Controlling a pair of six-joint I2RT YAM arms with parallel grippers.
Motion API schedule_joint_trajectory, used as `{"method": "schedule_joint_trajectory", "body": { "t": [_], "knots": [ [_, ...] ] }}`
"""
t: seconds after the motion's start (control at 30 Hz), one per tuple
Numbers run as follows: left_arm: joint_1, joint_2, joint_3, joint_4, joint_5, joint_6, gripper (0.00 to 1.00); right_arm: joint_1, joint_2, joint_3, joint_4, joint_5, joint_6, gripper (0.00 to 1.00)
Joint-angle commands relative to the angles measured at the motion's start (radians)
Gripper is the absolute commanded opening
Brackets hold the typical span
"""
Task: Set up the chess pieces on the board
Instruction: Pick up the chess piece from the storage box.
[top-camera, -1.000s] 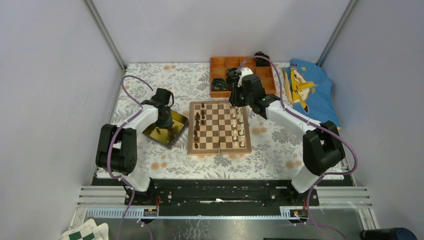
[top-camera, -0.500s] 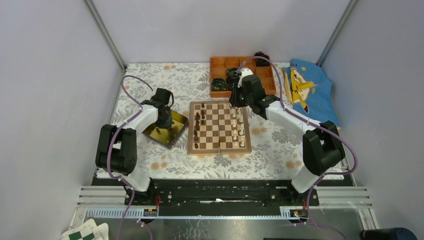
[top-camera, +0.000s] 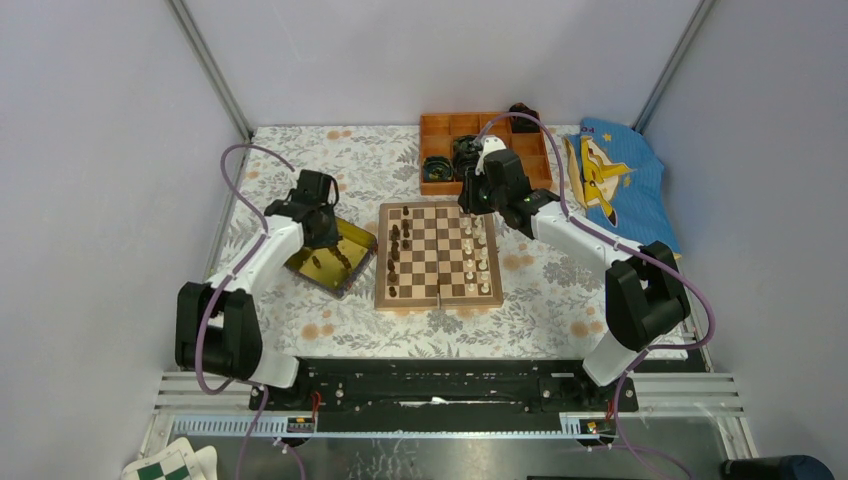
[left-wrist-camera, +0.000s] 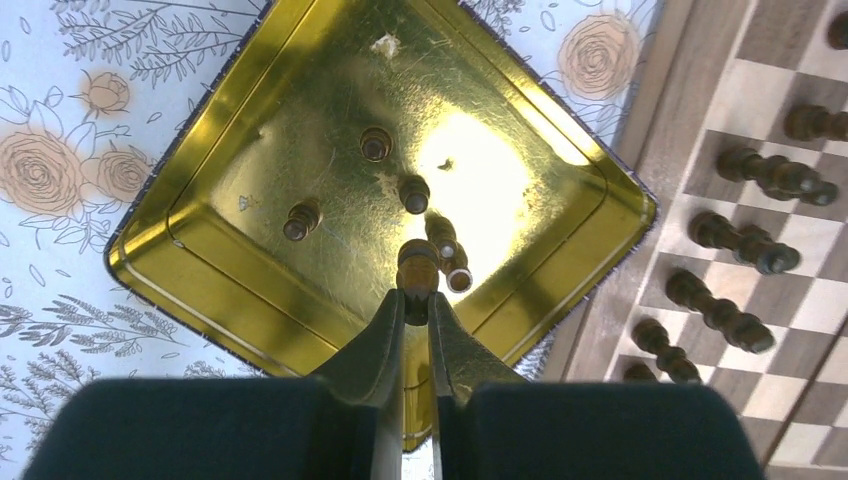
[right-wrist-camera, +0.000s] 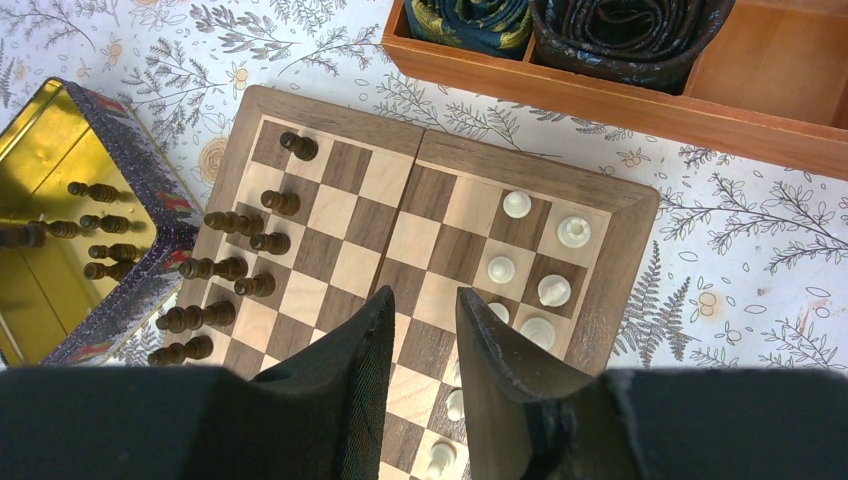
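Rising over the tray (left-wrist-camera: 300, 100), our left gripper (left-wrist-camera: 416, 302) now pinches a dark piece (left-wrist-camera: 417, 262), next bound for the board (top-camera: 437, 250)

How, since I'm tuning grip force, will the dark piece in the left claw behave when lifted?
Probably light: the dark piece is far smaller than the left claw. Its rounded, turned shape may slip or pivot between the narrow tips. If dropped, it would likely roll on the smooth gold tray.
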Motion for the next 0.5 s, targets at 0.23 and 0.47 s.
{"method": "schedule_joint_trajectory", "body": {
  "t": [0.23, 0.47],
  "knots": [
    [-0.125, 0.041, 0.271, -0.108, 0.009, -0.009, 0.0, -0.007, -0.057, -0.009, 0.036, -0.007, 0.01, 0.36],
    [-0.167, 0.23, 0.453, -0.132, 0.056, 0.006, 0.0, -0.007, -0.066, -0.015, 0.038, 0.013, 0.006, 0.36]
  ]
}}
